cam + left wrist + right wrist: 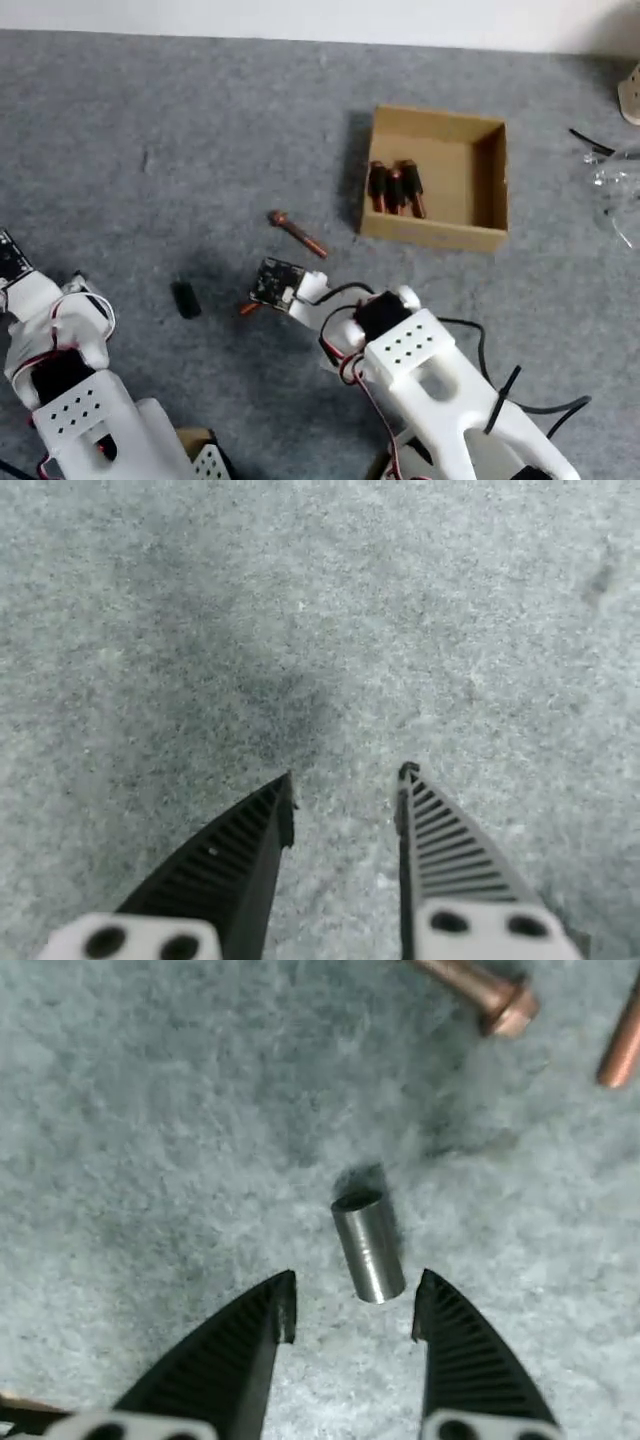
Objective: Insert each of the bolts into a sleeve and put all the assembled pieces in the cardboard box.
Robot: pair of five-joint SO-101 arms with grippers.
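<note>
The right tool is spread wide and holds nothing. Its 2 dark ribbed fingers point at a sleeve, a short dark-grey tube on the grey carpeted worktop. The end of the sleeve nearer the tool sits in the gap between the fingertips without touching either one, and its open end shows at the far side. Past the sleeve lie a hex-headed bolt and, just beside it at the frame edge, a copper shaft. The left tool is also open, with a clear gap between its fingers, and it grips nothing as it hangs over bare worktop. From the high view, the sleeve is hidden under the right tool, with the left arm at the near left and the right arm near the middle. A bolt lies loose on the worktop between the right arm and the box, with its head pointing away from the box. The box stands open beyond the right arm, and 3 assembled pieces lie side by side in it against its left wall.
</note>
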